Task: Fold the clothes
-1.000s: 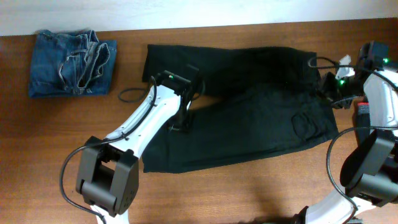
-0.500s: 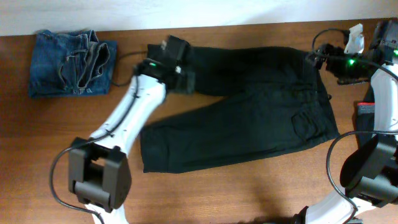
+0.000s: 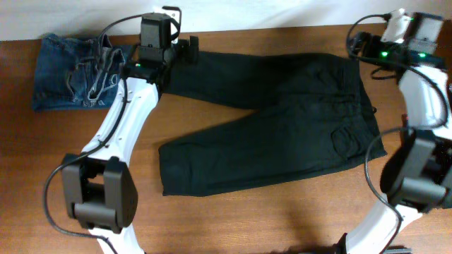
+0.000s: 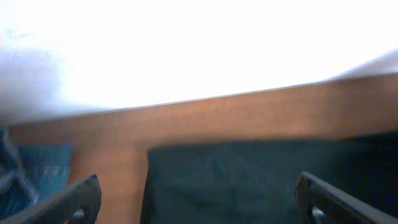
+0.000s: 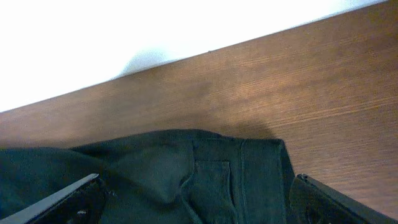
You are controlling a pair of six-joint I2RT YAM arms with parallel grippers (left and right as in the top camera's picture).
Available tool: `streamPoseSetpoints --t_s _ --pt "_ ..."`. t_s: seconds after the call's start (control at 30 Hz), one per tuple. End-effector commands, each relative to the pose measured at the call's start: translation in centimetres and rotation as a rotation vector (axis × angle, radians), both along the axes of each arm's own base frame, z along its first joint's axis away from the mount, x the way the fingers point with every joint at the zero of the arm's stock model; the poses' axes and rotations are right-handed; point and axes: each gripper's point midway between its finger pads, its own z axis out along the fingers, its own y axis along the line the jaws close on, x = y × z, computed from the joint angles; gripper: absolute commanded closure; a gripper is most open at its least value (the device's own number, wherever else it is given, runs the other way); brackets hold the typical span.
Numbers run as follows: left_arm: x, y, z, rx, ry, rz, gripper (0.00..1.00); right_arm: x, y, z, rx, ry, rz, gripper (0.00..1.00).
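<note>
Black trousers (image 3: 282, 127) lie spread on the table, waist to the right, two legs reaching left. My left gripper (image 3: 185, 49) hovers open over the far leg's hem, at the table's back edge. In the left wrist view both fingers (image 4: 74, 202) stand wide apart above the hem of the trousers (image 4: 249, 180), holding nothing. My right gripper (image 3: 359, 46) is open above the far corner of the waist. In the right wrist view the waistband and a pocket of the trousers (image 5: 205, 174) lie between the spread fingers (image 5: 336, 199). Folded blue jeans (image 3: 78, 70) sit at the back left.
The white wall runs just behind the table's back edge (image 3: 282, 29), close to both grippers. The jeans (image 4: 31, 174) lie just left of the trouser hem. Bare wood (image 3: 282, 219) lies in front of the trousers.
Both arms have swung from the trousers' middle and right side back to the table's far edge. Both grippers have opened. The near leg has shifted a little.
</note>
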Motion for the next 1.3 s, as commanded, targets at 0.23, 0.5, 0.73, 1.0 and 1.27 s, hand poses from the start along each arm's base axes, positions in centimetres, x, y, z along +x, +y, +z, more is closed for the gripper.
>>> streamPoseSetpoints --t_s 0.23,0.5,0.73,1.0,1.27 --pt "5.6 0.6 -7.3 0.010 -0.069 0.002 0.09 4.1 -2.4 -6.5 -0.113 -0.009 -0.110 0.01" --pt "7.7 0.5 -10.7 0.010 -0.060 0.006 0.10 4.7 -4.7 -9.5 -0.055 -0.009 -0.210 0.01" --pt "8.9 0.2 -12.6 0.020 -0.013 0.006 0.10 4.7 -4.2 -12.1 -0.029 0.027 -0.189 0.01" --pt "9.4 0.3 -14.3 0.025 0.009 0.008 0.10 5.1 -3.9 -13.6 -0.020 0.023 -0.177 0.01" --pt "9.1 0.8 -16.8 0.028 0.058 0.018 0.10 5.2 -4.0 -14.2 -0.020 0.025 -0.177 0.01"
